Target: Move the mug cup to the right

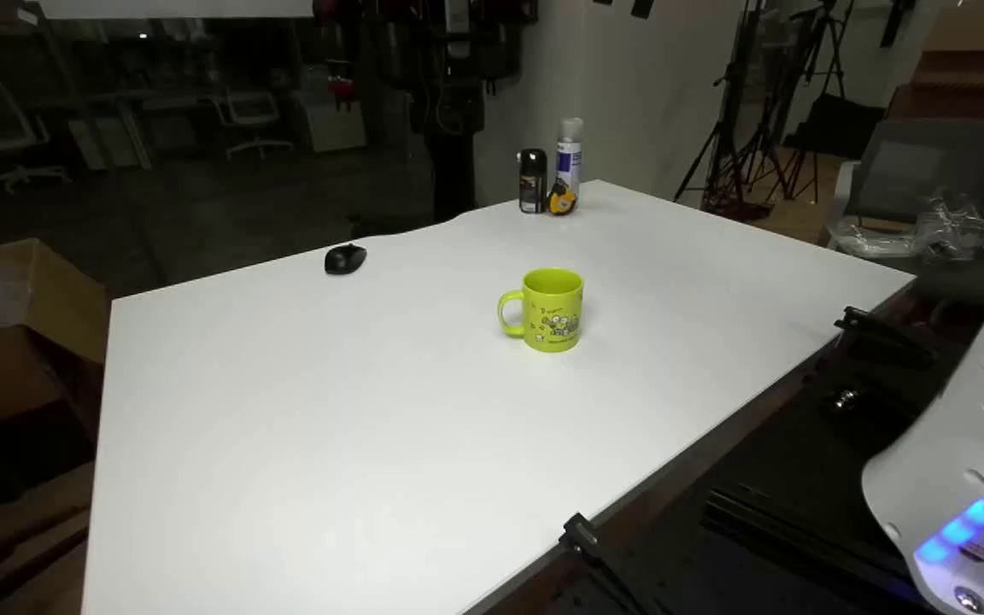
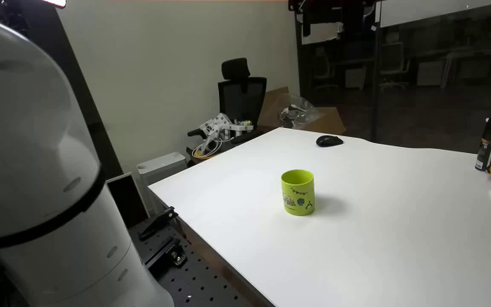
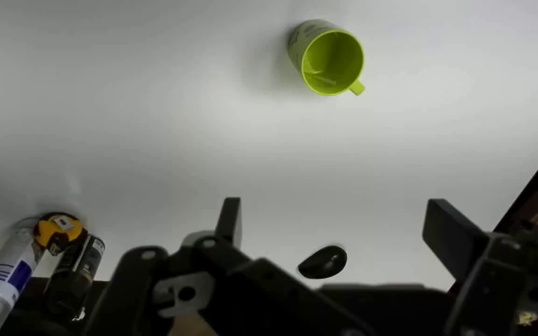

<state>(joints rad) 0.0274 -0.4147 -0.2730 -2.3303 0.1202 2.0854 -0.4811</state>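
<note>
The yellow-green mug cup (image 1: 553,312) stands upright on the white table, its handle out to one side and small printed drawings on its wall. It also shows in an exterior view (image 2: 298,192), where its handle is hidden. In the wrist view, the mug (image 3: 333,63) is near the top, seen into its open, empty-looking mouth. My gripper (image 3: 334,207) shows only in the wrist view. Its two fingers are wide apart with nothing between them. It hangs above the table, apart from the mug.
A black mouse (image 1: 345,259) lies near the table's far edge. A spray can (image 1: 568,162), a black can (image 1: 533,181) and a yellow tape measure (image 1: 562,198) stand together at a far corner. Clamps (image 1: 579,534) grip the table edge by the robot base (image 1: 962,512).
</note>
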